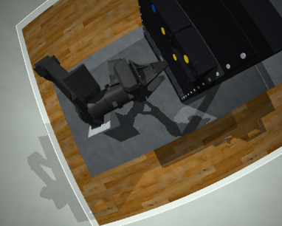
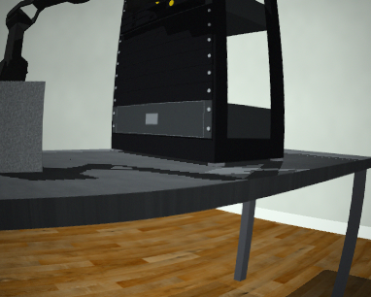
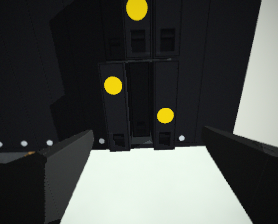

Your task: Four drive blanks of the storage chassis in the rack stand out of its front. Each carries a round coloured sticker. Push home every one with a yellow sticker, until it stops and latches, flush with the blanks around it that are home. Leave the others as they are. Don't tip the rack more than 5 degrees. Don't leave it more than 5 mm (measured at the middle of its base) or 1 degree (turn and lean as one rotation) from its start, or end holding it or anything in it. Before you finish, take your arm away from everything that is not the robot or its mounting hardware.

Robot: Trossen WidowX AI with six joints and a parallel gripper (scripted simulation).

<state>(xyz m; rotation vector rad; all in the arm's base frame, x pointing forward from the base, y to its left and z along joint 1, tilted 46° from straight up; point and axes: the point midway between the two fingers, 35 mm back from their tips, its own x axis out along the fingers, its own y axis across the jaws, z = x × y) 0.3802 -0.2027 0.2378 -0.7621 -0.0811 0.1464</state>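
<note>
Item: storage chassis in the rack [image 2: 214, 87], standing on the worktop [image 2: 146, 194].

Claw [image 1: 162, 72]: fingers spread fully apart, nothing held between them. One fingertip [image 1: 163, 66] is seen just beside the chassis front; whether it touches cannot be told.

Blanks recorded in the wrist view: three with yellow stickers, one upper [image 3: 136, 9], one lower left [image 3: 113, 85], one lower right [image 3: 165, 115]. The two lower blanks flank a recessed dark slot and appear to stand proud of it. A blue-stickered blank [image 1: 153, 7] is seen in the top view, well apart from the claw, to be left alone.

Governing relation: the lower yellow pair lies directly ahead of the claw, between the lines of its two fingers. Each blank's travel axis is judged to run straight into the chassis, along the claw's own pointing direction.
</note>
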